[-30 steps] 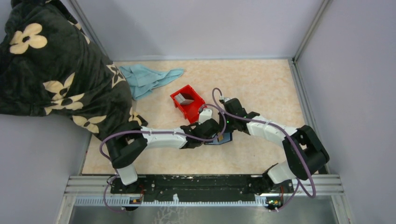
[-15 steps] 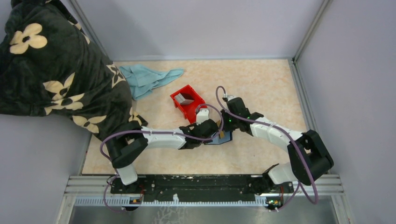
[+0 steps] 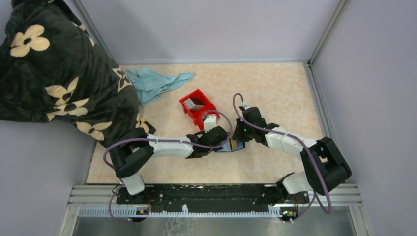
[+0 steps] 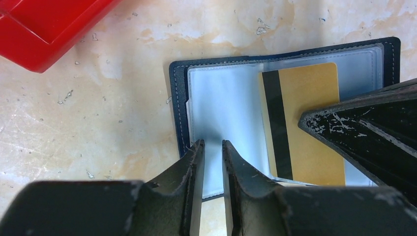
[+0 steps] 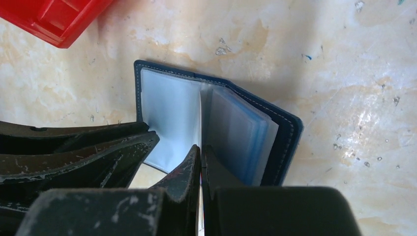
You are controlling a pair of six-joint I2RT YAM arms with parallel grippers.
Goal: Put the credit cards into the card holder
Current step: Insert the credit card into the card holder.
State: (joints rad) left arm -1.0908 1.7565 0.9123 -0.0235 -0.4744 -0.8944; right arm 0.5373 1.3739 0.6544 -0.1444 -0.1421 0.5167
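The navy card holder (image 3: 236,146) lies open on the table, its clear sleeves (image 4: 221,98) facing up. My left gripper (image 4: 213,143) rests on its left page, jaws a narrow gap apart with nothing between them. My right gripper (image 5: 201,147) is shut on a tan credit card (image 4: 305,108) with a black stripe. In the right wrist view that card is edge-on at the fold between the sleeves (image 5: 236,132). In the left wrist view it lies over the holder's right half, partly under the right fingers (image 4: 364,128). A greyish card (image 3: 195,103) sits in the red bin.
The red bin (image 3: 201,112) stands just behind the two grippers, close to the holder. A light blue cloth (image 3: 157,81) lies at the back left. A dark floral blanket (image 3: 54,73) covers the left side. Walls enclose the table.
My right wrist has shifted a little to the right and nearer, turning over the holder with the card. The left gripper has stayed on the holder.
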